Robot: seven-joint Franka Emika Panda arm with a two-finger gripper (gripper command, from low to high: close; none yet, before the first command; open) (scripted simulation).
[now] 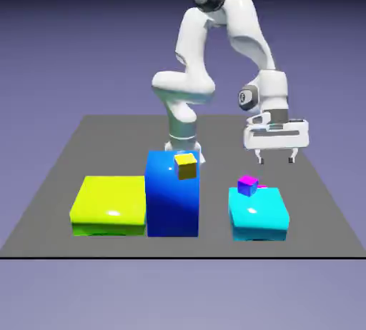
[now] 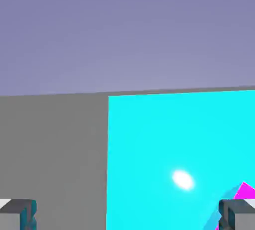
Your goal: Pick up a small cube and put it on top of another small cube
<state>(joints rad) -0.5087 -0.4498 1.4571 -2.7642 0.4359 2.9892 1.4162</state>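
- Hanging fingers-down on the exterior view's right, the gripper (image 1: 277, 159) is released, its two fingertips (image 2: 19, 215) spread wide apart.
- Below it and nearer the camera, the cyan block (image 1: 258, 211) lies on the dark table (image 1: 221, 250); in the hand view it fills much of the lower right, with a bright glint on its top.
- At the far left part of that block's top is the magenta-and-blue cube (image 1: 248, 186), set at an angle; a magenta corner shows beside the right fingertip in the hand view.
- Just right of that cube, at the cyan block's far edge, a thin sliver of the small cube (image 1: 262, 186) shows pink in the exterior view; the rest is hidden, so what it rests on cannot be told.
- Left of the cyan block, well apart from it, stands the tall blue block (image 1: 172, 207), with the tiny yellow cube (image 1: 186, 167) at its top, toward the right.
- Farthest left lies the low yellow-green block (image 1: 110, 203), close beside the blue one.
- Beyond the blocks, the white arm (image 1: 193, 43) rises from its base at the far side and bends right.
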